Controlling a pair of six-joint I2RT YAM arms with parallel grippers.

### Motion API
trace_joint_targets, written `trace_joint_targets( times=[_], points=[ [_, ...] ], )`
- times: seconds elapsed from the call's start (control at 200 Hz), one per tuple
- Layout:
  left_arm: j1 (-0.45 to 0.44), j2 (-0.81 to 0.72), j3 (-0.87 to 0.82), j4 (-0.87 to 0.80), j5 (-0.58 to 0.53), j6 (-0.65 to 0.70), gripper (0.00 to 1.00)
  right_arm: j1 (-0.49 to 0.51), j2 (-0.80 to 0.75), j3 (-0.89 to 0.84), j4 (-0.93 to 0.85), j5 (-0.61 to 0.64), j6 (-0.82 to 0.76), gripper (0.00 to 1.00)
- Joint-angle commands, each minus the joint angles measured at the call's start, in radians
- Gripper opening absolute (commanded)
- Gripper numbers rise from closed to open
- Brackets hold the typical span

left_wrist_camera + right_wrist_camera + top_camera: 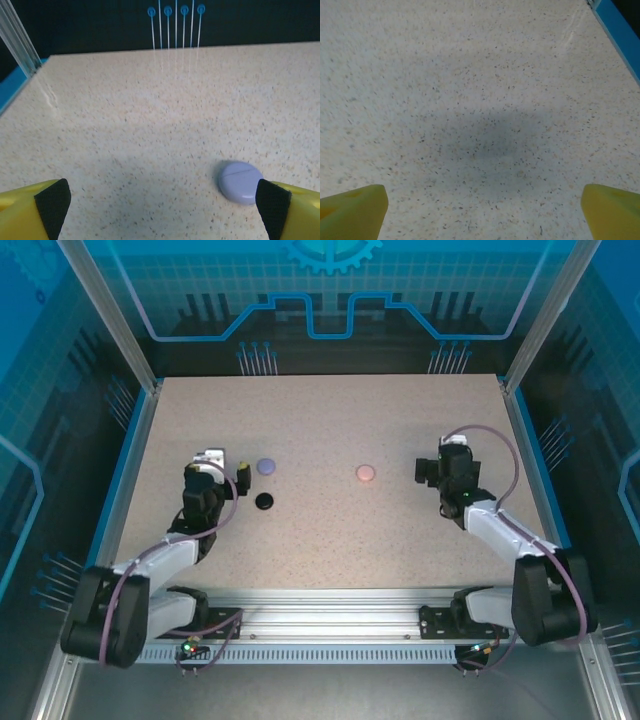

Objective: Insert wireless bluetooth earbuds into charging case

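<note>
Three small round charging cases lie shut on the speckled table: a lavender case [265,466], a black case [264,501] and a pale pink case [366,473]. The earbuds are out of view. My left gripper [222,470] stands open just left of the lavender and black cases. In the left wrist view the lavender case [241,181] lies beside the right fingertip pad [272,206], with nothing between the fingers of the left gripper [162,210]. My right gripper [443,458] stands open to the right of the pink case, over bare table [484,212].
The table [330,540] is bounded by blue edging and aluminium posts at left [130,440] and right [525,430]. Dark panels with blue pins stand along the back [175,10]. A blue edge strip [620,30] runs near the right gripper.
</note>
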Motion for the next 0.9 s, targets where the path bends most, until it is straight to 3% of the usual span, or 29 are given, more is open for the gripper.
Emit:
trace_joint_targets(
  times=[0.0, 0.19, 0.315, 0.45, 0.605, 0.895],
  points=[
    [0.016, 0.072, -0.027, 0.188, 0.061, 0.01, 0.99, -0.013, 0.051, -0.077, 0.331, 0.001, -0.096, 1.0],
    [0.052, 0.207, -0.033, 0.293, 0.102, -0.017, 0.99, -0.027, 0.115, -0.19, 0.604, -0.144, -0.185, 1.0],
    [0.061, 0.278, -0.021, 0.334, 0.142, -0.008, 0.99, -0.038, 0.223, -0.268, 0.85, -0.158, -0.184, 1.0],
    [0.062, 0.316, 0.015, 0.294, 0.159, -0.002, 0.99, -0.083, 0.223, -0.178, 0.66, -0.257, -0.161, 1.0],
    [0.124, 0.329, 0.104, 0.143, 0.229, -0.054, 0.99, -0.1, 0.224, -0.18, 0.666, -0.285, -0.151, 1.0],
    [0.141, 0.332, 0.104, 0.15, 0.254, -0.065, 0.99, -0.085, 0.226, -0.175, 0.664, -0.266, -0.164, 1.0]
  ],
)
